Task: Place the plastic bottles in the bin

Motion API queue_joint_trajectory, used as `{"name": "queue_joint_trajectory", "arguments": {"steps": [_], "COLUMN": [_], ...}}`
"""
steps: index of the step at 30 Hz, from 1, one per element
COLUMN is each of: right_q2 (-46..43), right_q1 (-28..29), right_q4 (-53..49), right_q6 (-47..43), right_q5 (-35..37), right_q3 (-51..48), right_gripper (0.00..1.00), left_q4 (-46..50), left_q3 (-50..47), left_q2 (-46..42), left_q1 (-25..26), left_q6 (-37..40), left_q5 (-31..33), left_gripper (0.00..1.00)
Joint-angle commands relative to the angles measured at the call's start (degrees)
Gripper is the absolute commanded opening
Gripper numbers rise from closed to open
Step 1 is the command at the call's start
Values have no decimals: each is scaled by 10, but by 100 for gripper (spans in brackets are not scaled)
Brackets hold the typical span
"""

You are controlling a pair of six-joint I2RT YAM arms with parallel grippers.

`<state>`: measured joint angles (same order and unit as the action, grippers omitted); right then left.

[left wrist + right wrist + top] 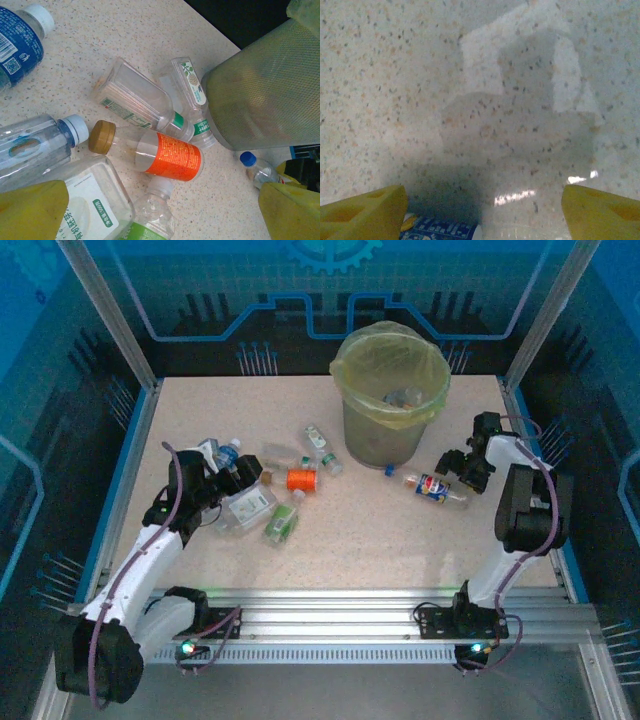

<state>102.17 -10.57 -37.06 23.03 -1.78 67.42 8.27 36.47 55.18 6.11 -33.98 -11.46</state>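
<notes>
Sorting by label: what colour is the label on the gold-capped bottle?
Orange label; clearest in the left wrist view.

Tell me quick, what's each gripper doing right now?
Left gripper: open, holding nothing.
Right gripper: open, blue-labelled bottle between its fingers, not gripped.

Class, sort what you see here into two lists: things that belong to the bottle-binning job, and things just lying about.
Belongs to the job: bin; orange-labelled bottle; green-labelled bottle; blue-labelled bottle beside the bin; clear bottles around them.
Just there: speckled table; aluminium rails; blue wall panels.
</notes>
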Motion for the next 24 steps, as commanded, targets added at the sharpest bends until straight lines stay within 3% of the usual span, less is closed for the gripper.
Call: {"name": "queue_joint_trajectory", "arguments": {"steps": [1, 6, 8, 12, 16, 20, 24], "right_q2": [-49, -92, -107, -127, -142, -154, -161], "right_q1": [4, 30, 44, 69, 99, 125, 148], "right_q4": [-10, -10, -9, -9, -10, -15, -21], "right_q6": [17, 30, 37, 51, 69, 81, 89], "right_q5": [-14, -15, -13, -9, -1, 8, 18], "right_q3": [-25, -64, -77, -93, -105, -113, -121], "right_gripper": [83, 84, 84, 84, 84, 85, 85], "left_q4": [-2, -1, 8, 9, -60, -113, -157], "left_q3": [2, 10, 26, 53, 38, 42, 63], "left_q2": [-3, -1, 0, 1, 12, 75, 166], "left_q1": [-2, 8, 36, 140, 251, 355, 417], "left_q6": [14, 26, 59, 152, 210, 249, 253], "left_q5": [-8, -16, -8, 40, 85, 142, 158], "left_gripper": [99, 99, 99, 99, 99, 99, 99]}}
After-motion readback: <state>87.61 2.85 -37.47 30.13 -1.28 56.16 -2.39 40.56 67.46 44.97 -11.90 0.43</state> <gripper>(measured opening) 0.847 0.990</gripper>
